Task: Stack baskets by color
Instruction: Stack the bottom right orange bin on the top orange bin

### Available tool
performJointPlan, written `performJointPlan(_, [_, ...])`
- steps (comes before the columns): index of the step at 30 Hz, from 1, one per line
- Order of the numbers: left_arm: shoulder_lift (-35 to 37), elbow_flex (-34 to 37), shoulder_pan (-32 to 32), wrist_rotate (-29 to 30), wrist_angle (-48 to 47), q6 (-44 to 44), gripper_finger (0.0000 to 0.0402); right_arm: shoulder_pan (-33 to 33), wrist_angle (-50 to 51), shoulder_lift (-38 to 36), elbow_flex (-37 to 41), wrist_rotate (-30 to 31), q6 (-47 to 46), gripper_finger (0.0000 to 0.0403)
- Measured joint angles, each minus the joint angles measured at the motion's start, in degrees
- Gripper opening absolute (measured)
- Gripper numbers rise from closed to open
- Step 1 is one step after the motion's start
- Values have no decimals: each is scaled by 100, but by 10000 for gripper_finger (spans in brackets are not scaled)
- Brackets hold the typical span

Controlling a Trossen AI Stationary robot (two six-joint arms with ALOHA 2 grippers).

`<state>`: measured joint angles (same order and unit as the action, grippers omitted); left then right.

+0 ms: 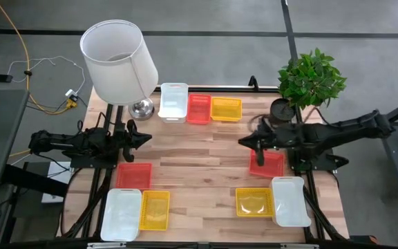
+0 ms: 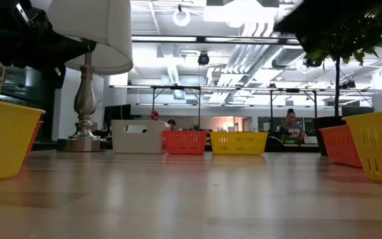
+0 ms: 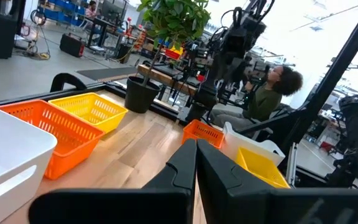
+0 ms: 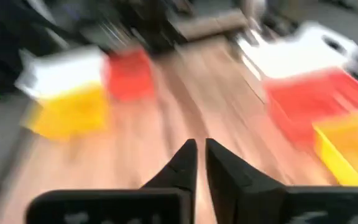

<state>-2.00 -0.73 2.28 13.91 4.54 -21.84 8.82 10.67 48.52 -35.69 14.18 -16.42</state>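
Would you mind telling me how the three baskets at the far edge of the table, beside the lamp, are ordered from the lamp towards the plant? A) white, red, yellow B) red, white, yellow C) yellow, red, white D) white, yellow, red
A: in the high view the white basket sits nearest the lamp, then the red basket, then the yellow basket nearest the plant.

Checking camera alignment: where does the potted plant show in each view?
High: potted plant, upper right.
Low: upper right edge, foliage overhead.
Left wrist: top centre.
Right wrist: too blurred to tell.
Shared landmark: the yellow basket in the back row, nearest the plant.
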Motion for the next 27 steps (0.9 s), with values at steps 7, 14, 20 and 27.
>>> performJointPlan(7, [0, 0, -1, 0, -5, 148, 1, 262, 3020, 1159, -1130, 697, -939, 130])
performJointPlan(14, [0, 0, 0, -2, -48, 145, 1, 260, 4528, 2117, -1223, -68, -1621, 199])
performJointPlan(20, [0, 0, 0, 0, -46, 145, 1, 258, 5034, 2770, -1223, 13, -1609, 205])
performJointPlan(27, [0, 0, -2, -2, -46, 146, 1, 209, 5145, 3436, -1218, 144, -1297, 204])
